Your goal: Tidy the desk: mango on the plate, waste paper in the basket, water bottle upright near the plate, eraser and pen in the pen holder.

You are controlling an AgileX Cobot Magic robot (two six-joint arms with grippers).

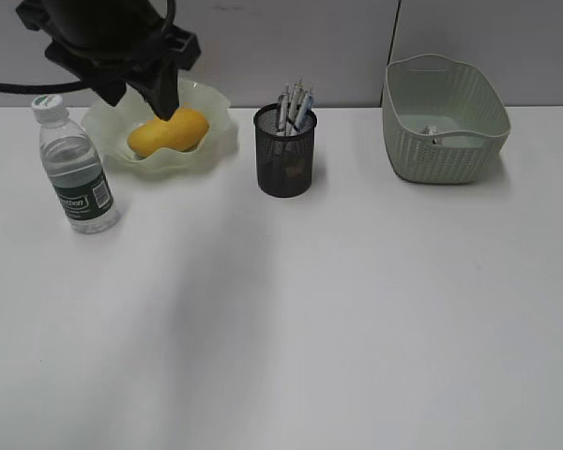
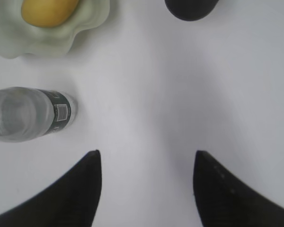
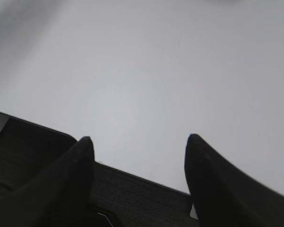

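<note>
The yellow mango lies in the wavy-rimmed green plate at the back left; both show in the left wrist view, mango and plate. The water bottle stands upright in front-left of the plate; it also shows from above in the left wrist view. The black mesh pen holder holds pens; its edge shows in the left wrist view. The basket holds a white paper scrap. My left gripper is open above the bare desk. My right gripper is open over the desk's edge.
The white desk stretches wide in front of the objects. A grey wall runs behind them. In the right wrist view a dark surface lies below the desk's near edge.
</note>
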